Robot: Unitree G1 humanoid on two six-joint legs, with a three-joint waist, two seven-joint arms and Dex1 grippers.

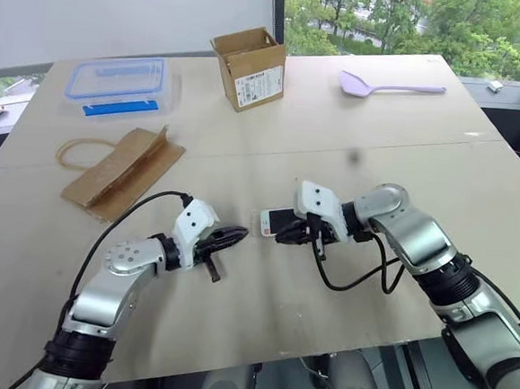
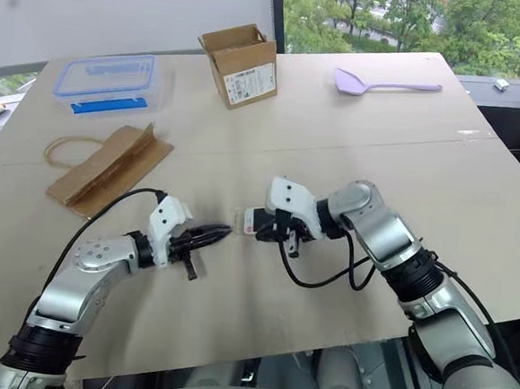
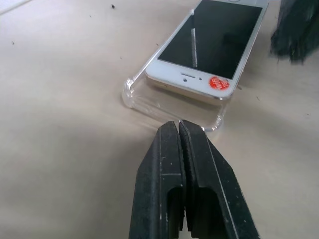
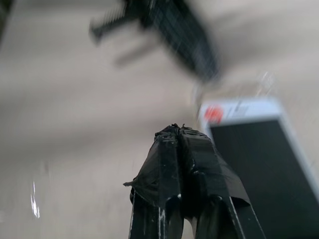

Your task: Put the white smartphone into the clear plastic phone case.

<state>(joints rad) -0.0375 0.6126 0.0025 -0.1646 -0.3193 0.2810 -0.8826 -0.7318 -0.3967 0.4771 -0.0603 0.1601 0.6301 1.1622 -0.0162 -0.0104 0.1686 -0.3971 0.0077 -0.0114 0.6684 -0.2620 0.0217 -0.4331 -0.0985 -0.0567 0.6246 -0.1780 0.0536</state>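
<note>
Left gripper is pressed shut, empty, tip just beside the clear plastic phone case. Right gripper is likewise shut, empty, beside the white smartphone lying partly in that case.

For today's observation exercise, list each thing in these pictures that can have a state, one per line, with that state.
White smartphone with black screen: screen up, lying partly in the case, near end raised above the rim.
Clear plastic phone case: flat on the table, open side up.
Left gripper: shut, empty, tips at the case's edge.
Right gripper: shut, empty.
Small brown cardboard box: upright, flaps open.
Clear plastic box with blue-rimmed lid: lid on.
</note>
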